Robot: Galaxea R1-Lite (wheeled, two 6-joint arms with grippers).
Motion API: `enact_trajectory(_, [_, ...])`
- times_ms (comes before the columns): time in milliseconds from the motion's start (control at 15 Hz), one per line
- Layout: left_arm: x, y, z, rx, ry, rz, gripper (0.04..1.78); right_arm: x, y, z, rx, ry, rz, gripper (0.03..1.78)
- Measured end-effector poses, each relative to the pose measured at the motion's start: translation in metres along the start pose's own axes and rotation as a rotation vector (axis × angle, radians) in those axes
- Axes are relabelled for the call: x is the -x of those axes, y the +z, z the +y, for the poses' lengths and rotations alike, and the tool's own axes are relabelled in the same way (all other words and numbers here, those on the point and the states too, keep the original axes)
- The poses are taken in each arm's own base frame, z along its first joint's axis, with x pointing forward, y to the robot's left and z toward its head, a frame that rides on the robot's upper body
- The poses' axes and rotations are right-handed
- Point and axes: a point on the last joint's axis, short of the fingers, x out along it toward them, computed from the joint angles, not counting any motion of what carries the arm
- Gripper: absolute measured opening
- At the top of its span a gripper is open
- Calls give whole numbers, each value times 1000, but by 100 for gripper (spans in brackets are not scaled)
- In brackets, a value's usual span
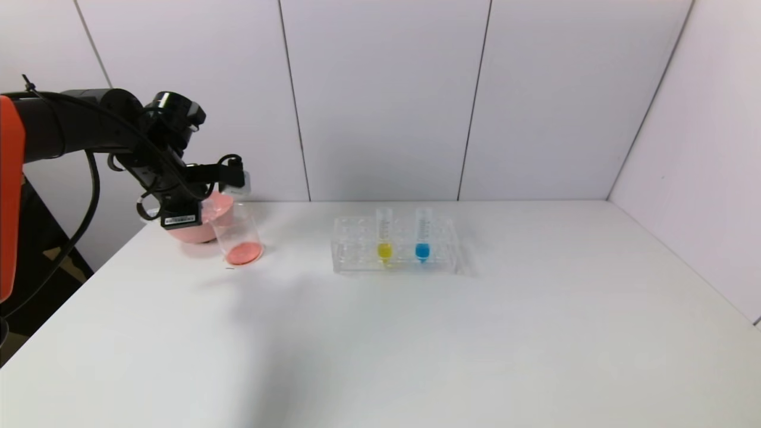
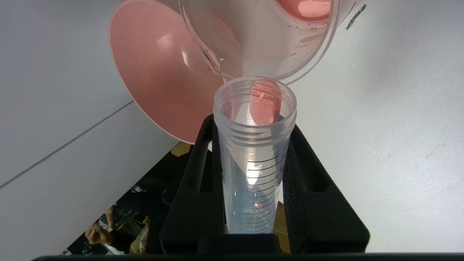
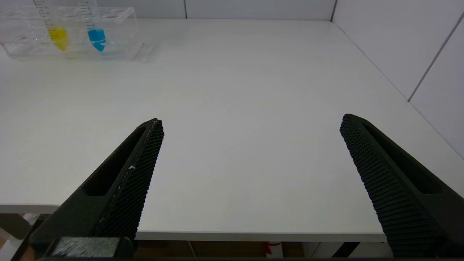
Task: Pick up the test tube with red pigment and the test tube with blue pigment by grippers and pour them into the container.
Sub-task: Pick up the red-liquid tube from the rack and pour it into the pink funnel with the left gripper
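My left gripper (image 1: 230, 176) is shut on the test tube with red pigment (image 2: 253, 163) and holds it tipped over. The tube's open mouth (image 1: 241, 183) is at the rim of the container (image 1: 236, 229), a clear beaker with red-pink liquid in its bottom (image 1: 244, 254). In the left wrist view the gripper (image 2: 250, 127) clamps the tube, red liquid lies at its mouth, and the beaker (image 2: 311, 47) is just beyond. The test tube with blue pigment (image 1: 422, 235) stands upright in the rack; it also shows in the right wrist view (image 3: 95, 29). My right gripper (image 3: 252, 119) is open and empty above the table's near edge.
A pink bowl (image 1: 199, 229) stands right behind the beaker at the table's far left (image 2: 159, 72). The clear tube rack (image 1: 357, 261) at mid-table also holds a yellow-liquid tube (image 1: 384, 235). White walls close the back and the right side.
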Motion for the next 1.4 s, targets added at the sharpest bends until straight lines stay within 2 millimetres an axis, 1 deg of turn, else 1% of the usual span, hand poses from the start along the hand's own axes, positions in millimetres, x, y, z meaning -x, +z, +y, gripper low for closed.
enact_trajectory(467, [-1, 1, 0, -3, 23, 74, 47, 0, 0, 0, 0, 0, 0, 177])
enact_trajectory(1400, [-6, 11, -4, -25, 42, 130, 47, 0, 0, 0, 0, -1, 0, 178])
